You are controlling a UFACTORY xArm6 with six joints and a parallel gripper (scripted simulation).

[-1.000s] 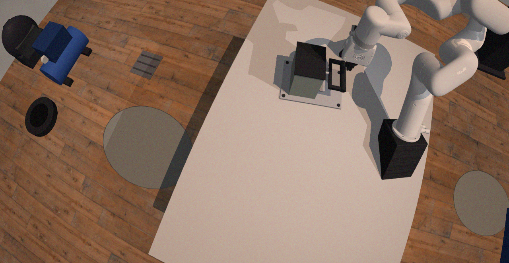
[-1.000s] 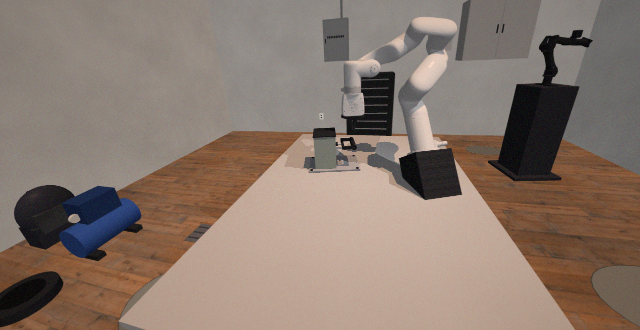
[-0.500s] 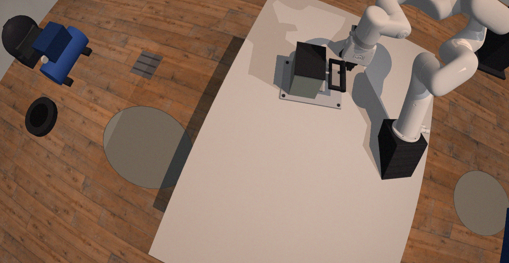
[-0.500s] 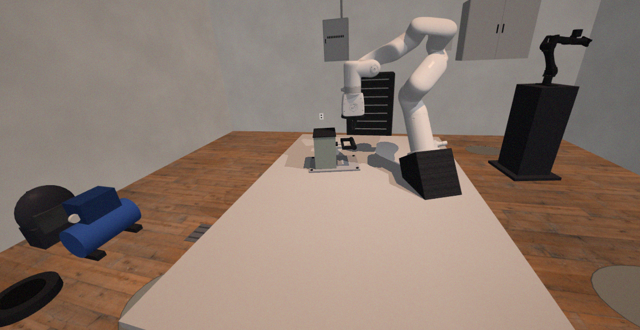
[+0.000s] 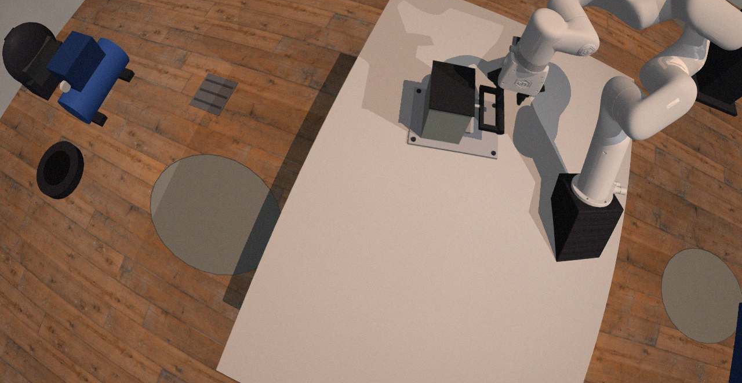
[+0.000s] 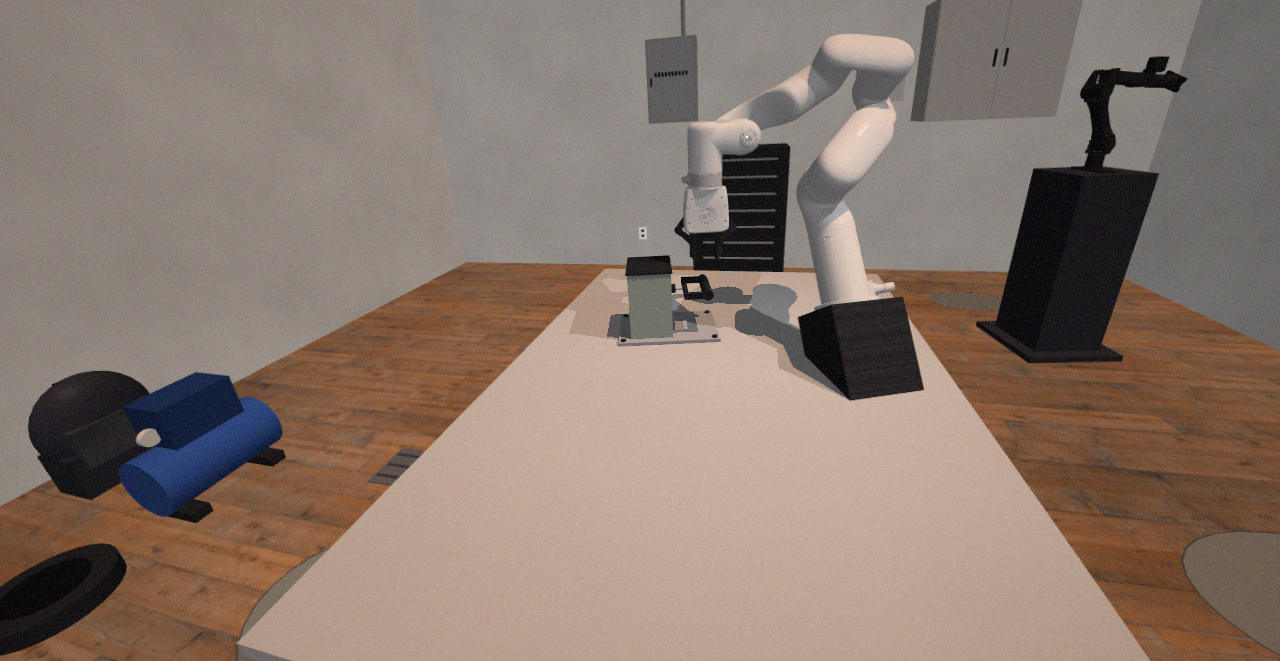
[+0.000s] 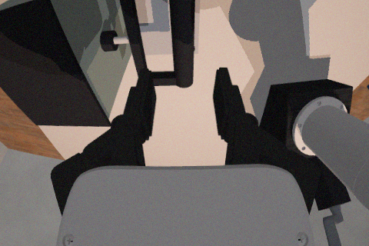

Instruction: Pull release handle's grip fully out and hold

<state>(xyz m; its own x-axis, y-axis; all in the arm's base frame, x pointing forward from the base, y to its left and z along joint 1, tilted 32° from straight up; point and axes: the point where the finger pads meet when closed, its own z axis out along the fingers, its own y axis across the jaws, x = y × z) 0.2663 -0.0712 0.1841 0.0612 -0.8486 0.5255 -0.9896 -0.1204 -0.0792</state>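
Nearest in the wrist view is the xArm Gripper [image 5: 508,88] [image 6: 706,256] [image 7: 184,82], its two black fingers spread partway with nothing between them. Clock-face directions here are the wrist view's, read from between the fingertips. The left-hand finger's tip appears over the frame's lower corner; whether it touches, I cannot tell. Just beyond the fingertips, at twelve o'clock, lies the release handle's grip [image 5: 499,109] [image 6: 707,288] [image 7: 184,34], a black rectangular frame whose thick round bar faces away from the housing. The bar's near end points into the gap between the fingers but does not look gripped.

The likeliest trouble is a bad descent: with only this partial spread, a small sideways error could set a finger down on the bar or the frame rather than one inside the opening and one outside. Closing from here might pinch only the bar's end or miss it, and a weak pinch could slip as the spring pulls back. The inner finger might also catch the frame's end piece.

Farther off, toward ten o'clock, stands the green-grey housing [image 5: 445,125] [image 6: 649,306] [image 7: 111,65] with its dark top. A short pale rod [image 7: 121,40] joins it to the frame, so the pull has probably not begun.
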